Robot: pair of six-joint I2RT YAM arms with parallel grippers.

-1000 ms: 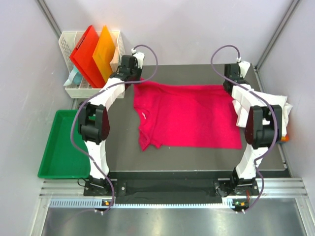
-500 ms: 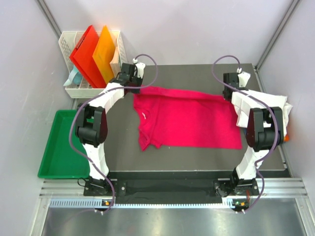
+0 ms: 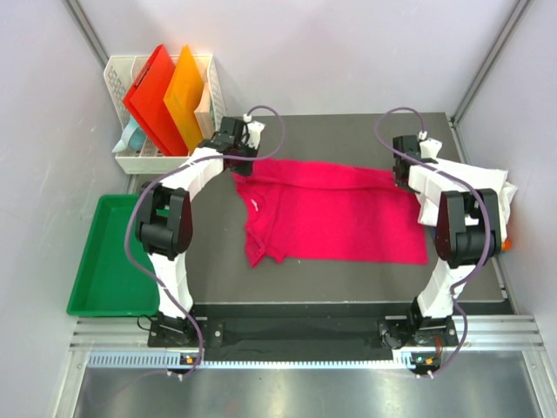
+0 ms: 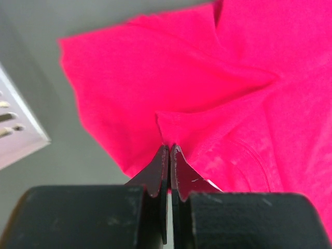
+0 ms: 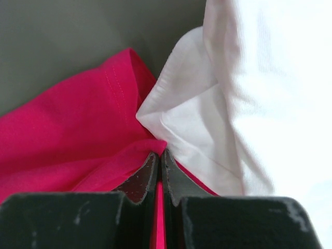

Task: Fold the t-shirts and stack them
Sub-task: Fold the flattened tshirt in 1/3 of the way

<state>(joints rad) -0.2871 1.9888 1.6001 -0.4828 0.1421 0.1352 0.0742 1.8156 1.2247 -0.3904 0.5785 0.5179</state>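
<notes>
A magenta-pink t-shirt lies spread on the dark table. My left gripper is shut on its far left corner, and the pinched pink cloth fills the left wrist view above the gripper. My right gripper is shut on its far right corner; the right wrist view shows the pink cloth clamped in the gripper. The far edge is lifted and folded toward me. A white t-shirt lies at the right edge and shows in the right wrist view. A bit of orange cloth peeks out beside it.
A white basket at the far left holds stiff red and orange folders. A green tray sits left of the table. The basket's corner shows in the left wrist view.
Both grippers have moved toward me with the shirt's far corners, so the far edge has lifted and folded over, and the spread shirt looks shorter front to back.
</notes>
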